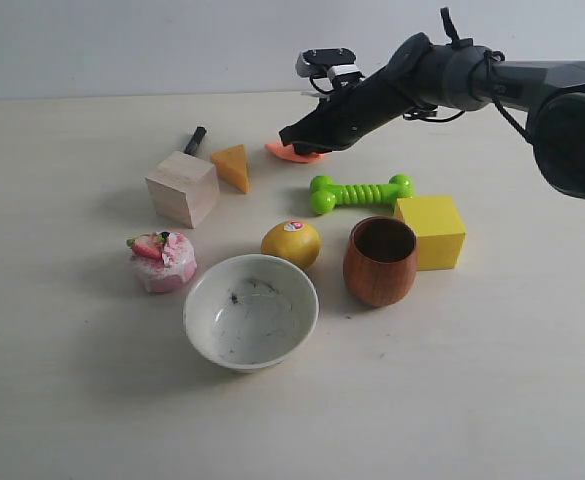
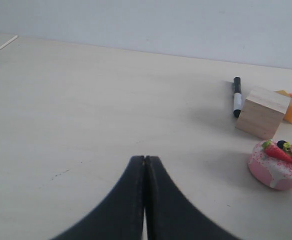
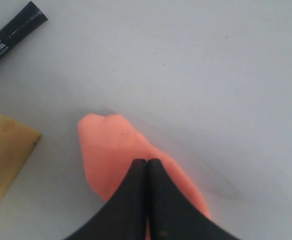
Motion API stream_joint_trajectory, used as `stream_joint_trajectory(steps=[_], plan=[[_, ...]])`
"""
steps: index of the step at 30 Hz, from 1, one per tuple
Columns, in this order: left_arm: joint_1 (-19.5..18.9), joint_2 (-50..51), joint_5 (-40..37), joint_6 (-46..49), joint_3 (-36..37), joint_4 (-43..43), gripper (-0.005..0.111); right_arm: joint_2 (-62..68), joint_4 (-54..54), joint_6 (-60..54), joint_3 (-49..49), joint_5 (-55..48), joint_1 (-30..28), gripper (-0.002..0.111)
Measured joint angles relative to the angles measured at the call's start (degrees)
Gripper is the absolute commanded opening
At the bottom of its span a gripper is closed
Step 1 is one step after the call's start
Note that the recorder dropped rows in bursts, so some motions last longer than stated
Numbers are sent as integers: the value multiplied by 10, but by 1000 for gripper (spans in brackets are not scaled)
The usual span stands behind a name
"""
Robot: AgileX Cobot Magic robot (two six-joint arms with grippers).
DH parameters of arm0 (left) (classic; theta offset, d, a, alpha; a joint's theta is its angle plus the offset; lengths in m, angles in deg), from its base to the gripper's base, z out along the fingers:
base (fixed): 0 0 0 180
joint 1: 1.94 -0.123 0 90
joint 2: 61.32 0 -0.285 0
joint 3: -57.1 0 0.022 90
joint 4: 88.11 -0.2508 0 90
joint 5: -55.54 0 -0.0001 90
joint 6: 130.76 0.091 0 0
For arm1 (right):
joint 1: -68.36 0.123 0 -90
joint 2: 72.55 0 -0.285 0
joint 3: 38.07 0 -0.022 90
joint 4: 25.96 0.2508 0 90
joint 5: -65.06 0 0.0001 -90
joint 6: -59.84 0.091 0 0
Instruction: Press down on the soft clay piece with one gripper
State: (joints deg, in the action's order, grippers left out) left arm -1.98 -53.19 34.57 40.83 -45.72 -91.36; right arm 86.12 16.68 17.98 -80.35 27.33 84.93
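R gripper (image 1: 285, 135): jaws shut tight, nothing between them, tip directly over the soft clay piece (image 1: 297, 154). The clay lies toward the far edge of the tabletop (image 1: 72, 400), abt mid-width, just beside the cheese wedge (image 1: 234, 166). Can't tell if the tip touches it yet. To do this well, I'd judge: keep jaws shut, go straight down on the blob's middle, slow, w/ no sideways drag. Clay's soft and likely to smear or stick.

L gripper (image 2: 145, 158) also shut, empty, well apart over bare tabletop.

Containers: white bowl (image 1: 204, 300), nearest the front edge, holds only dark specks (image 1: 234, 297). Wooden cup (image 1: 372, 275), farther back & right, looks empty, tho its bottom is in shadow.
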Motion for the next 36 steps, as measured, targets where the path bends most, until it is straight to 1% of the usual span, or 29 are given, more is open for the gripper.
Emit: stream_joint_trajectory(steps=[3, 9, 13, 21, 36], plan=[[0, 0, 0, 0, 0, 0, 0, 1, 0, 0, 0, 0, 0, 0], [0, 0, 0, 0, 0, 0, 0, 1, 0, 0, 0, -1, 0, 10], [0, 0, 0, 0, 0, 0, 0, 1, 6, 0, 0, -3, 0, 13], [0, 0, 0, 0, 0, 0, 0, 2, 28, 0, 0, -10, -2, 13], [0, 0, 0, 0, 0, 0, 0, 2, 29, 0, 0, -13, -2, 13]])
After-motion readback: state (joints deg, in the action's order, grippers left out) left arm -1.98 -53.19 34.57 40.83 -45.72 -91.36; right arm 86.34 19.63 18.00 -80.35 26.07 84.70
